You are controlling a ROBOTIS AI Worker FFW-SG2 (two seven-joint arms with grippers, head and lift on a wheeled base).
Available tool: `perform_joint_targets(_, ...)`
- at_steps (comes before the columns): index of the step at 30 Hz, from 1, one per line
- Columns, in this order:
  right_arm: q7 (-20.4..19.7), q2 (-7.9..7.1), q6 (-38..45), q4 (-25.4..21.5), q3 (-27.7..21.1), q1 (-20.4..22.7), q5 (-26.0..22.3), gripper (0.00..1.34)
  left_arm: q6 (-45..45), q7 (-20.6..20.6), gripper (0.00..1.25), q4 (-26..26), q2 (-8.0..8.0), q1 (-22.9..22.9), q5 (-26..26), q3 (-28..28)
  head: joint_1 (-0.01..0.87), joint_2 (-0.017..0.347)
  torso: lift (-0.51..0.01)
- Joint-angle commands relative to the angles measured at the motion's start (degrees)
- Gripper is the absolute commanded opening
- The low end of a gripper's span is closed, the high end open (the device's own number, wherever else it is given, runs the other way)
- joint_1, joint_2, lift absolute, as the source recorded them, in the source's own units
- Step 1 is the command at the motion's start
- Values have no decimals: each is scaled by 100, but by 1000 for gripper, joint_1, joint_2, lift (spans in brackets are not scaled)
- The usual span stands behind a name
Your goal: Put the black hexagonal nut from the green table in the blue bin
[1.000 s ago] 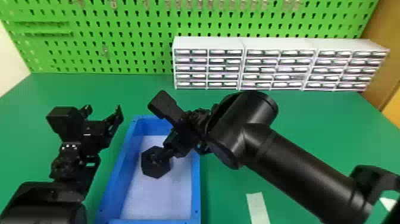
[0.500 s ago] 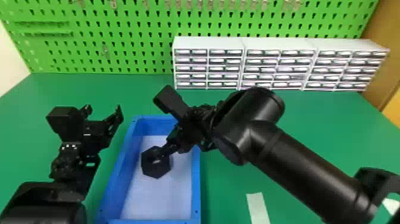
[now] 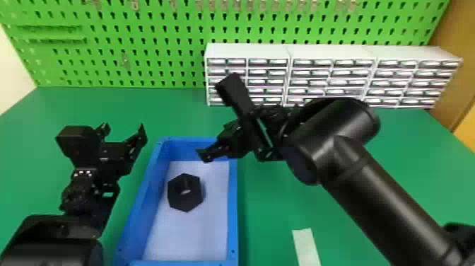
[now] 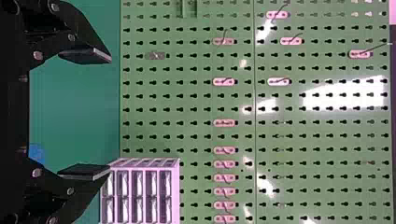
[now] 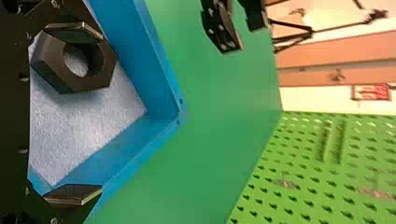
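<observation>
- Inside the blue bin (image 3: 233, 212), the black hexagonal nut (image 3: 186, 192) lies flat on the pale bottom, so I'd call the drop done.
- My right gripper (image 5: 93, 114) has its fingers spread and nothing between them, over the bin; probably so it can back off without dragging the nut.
- Left gripper (image 4: 105, 114) is parked beside the bin, fingers apart and empty, likely because one arm is enough here.
- White drawer units (image 3: 332, 74) line the back of the green table (image 3: 268, 205). The bin wall and parked arm are what I'd steer around.
</observation>
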Motion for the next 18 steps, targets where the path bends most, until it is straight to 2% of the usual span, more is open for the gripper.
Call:
perform_joint_targets(1,67,30,-237,-103,-525,259,174,1177,0,0,830,0,0,-2,0,-11,686,52,-97)
perform_joint_targets(18,102,153,-993,-340,-2081,1006,385,1175,0,0,830,9,0,-28,0,-11,686,52,-97)
